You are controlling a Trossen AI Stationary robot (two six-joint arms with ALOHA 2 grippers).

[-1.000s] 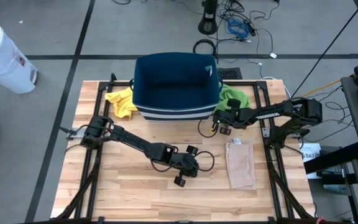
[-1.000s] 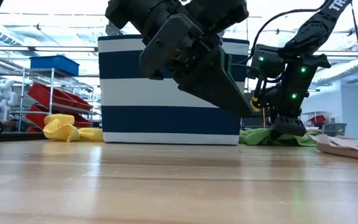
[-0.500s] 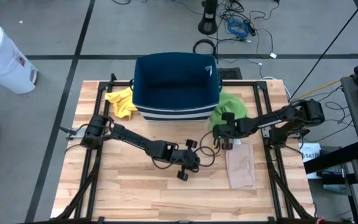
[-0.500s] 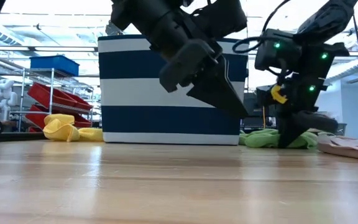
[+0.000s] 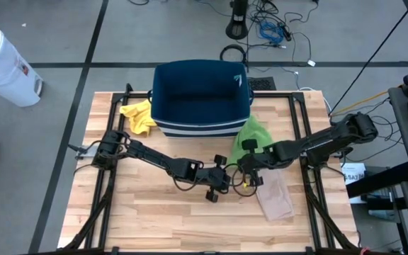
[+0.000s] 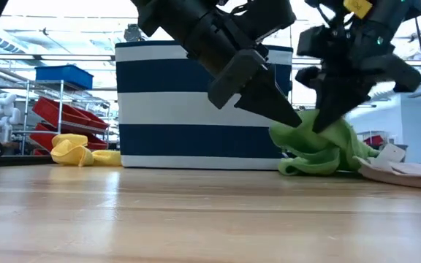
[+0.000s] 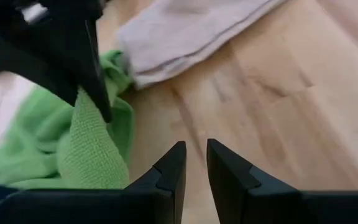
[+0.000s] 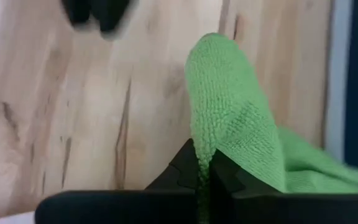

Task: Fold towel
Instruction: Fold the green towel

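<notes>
Right hand (image 5: 247,172) is clamped on a corner of the green towel (image 5: 251,136), which trails from it back toward the striped bin (image 5: 200,99). Left hand (image 5: 222,185) hovers just beside it, fingers a narrow gap apart and, as far as the wrist view shows, empty. A beige cloth (image 5: 275,196) lies near both hands; a yellow cloth (image 5: 137,117) sits beside the bin's other end. All rest on the wooden table (image 5: 140,219). Both arms reach low toward the table's middle.
</notes>
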